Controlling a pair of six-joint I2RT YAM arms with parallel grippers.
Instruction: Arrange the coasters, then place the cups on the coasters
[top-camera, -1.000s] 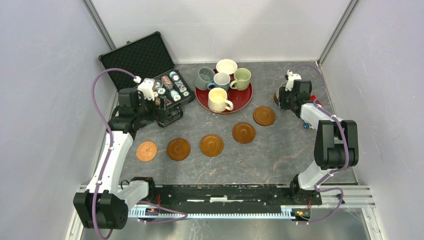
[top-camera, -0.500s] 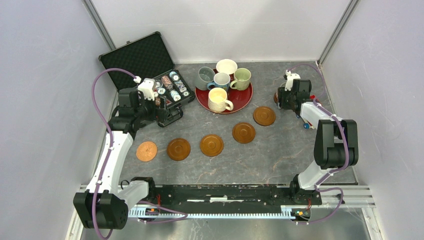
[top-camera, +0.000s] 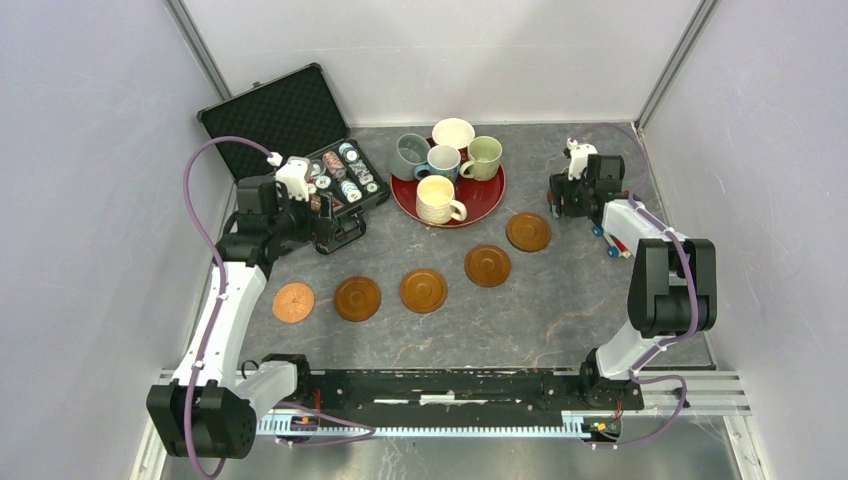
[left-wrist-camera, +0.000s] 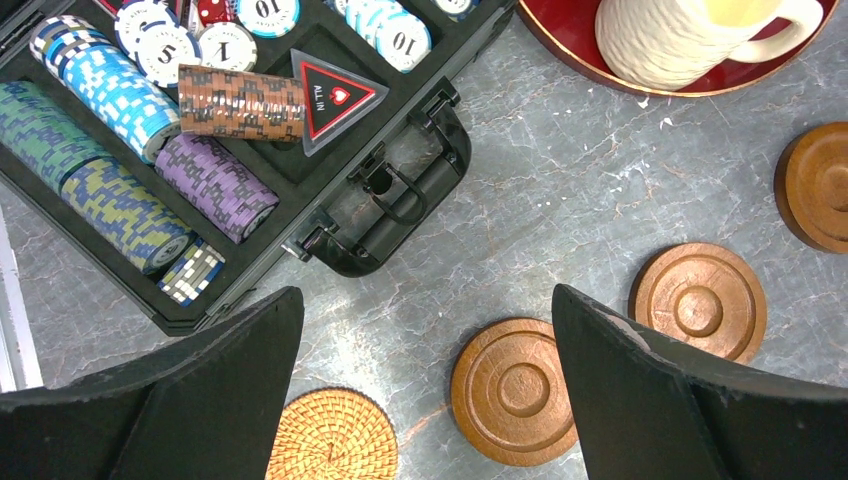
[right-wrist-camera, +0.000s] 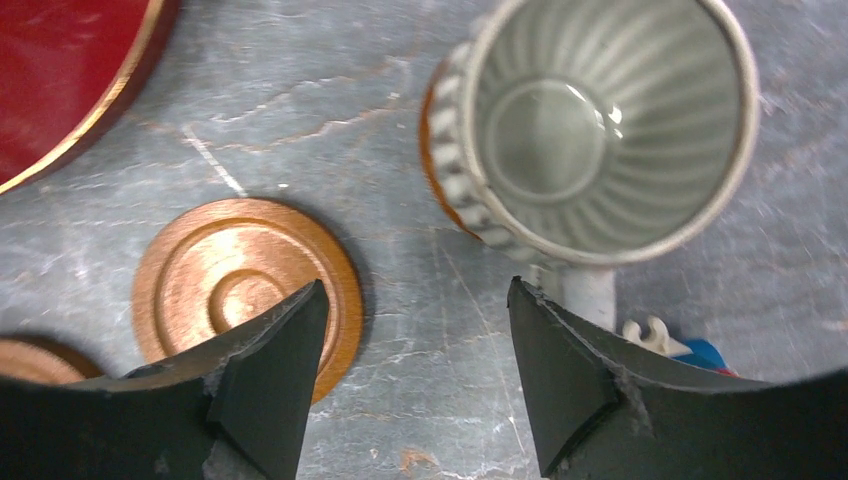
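**Top view:** five coasters (top-camera: 424, 290) are laid in an arc in front of the red tray (top-camera: 487, 205), well apart from one another. The gaps were presumably left so a handled mug fits on each. Five mugs (top-camera: 443, 162) are bunched on the tray, none yet on a coaster. The right end effector (top-camera: 562, 198) is seen just right of the tray, and what sits under it is masked from here. The left end effector (top-camera: 338, 228) is held left of the tray, at the front edge of the poker chip case (top-camera: 300, 150). It is probably parked there to keep the arc clear.

**Left wrist view:** the jaws are spread fully with nothing between them, only bare desk (left-wrist-camera: 560, 200) and the case latch. A lighter, woven-looking coaster (left-wrist-camera: 330, 435) is seen just below, at the arc end farthest from the tray.

**Right wrist view:** the ribbed mug (right-wrist-camera: 610, 130) is stood upright on the sixth coaster (right-wrist-camera: 432, 160), right of the tray. Brown rim shows on the tray side only, so the seating is judged slightly off-centre. The jaws are spread and nothing is gripped. The mug lies beyond the fingertips with its handle turned toward them, so the handle side was likely the grasp side. The nearest free coaster (right-wrist-camera: 245, 290) lies between the mug and the tray and is judged the next one to be filled.
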